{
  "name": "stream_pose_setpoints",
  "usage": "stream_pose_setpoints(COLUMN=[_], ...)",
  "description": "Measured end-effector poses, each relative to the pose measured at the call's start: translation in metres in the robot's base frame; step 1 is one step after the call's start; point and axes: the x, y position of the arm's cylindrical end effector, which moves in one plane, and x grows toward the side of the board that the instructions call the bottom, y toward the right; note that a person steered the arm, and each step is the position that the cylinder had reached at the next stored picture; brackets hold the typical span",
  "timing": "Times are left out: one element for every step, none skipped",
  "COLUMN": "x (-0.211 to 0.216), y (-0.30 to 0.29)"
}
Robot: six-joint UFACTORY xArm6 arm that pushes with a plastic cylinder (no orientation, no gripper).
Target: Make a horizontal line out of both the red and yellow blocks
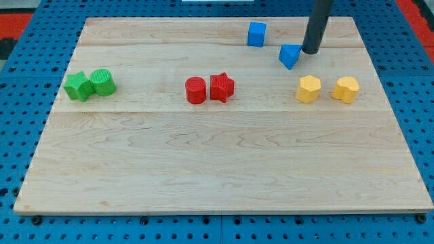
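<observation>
A red cylinder (196, 90) and a red star (221, 87) sit side by side with a small gap between them near the board's middle. A yellow hexagon block (308, 89) and a yellow heart-like block (346, 89) sit apart at the view's right, at about the same height as the red ones. My tip (310, 51) is near the view's top right, just right of a blue triangular block (290, 55) and above the yellow hexagon block.
A blue cube (256, 34) sits near the top edge, left of the rod. A green star (79, 86) and a green cylinder (102, 82) touch at the view's left. The wooden board (217, 169) lies on a blue pegboard.
</observation>
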Motion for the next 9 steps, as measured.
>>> stream_pose_setpoints(x=[0.004,0.004,0.004,0.013,0.027,0.056,0.093,0.103,0.103], y=[-0.032,-0.062,-0.094,-0.034,0.052,0.117,0.117,0.086,0.05])
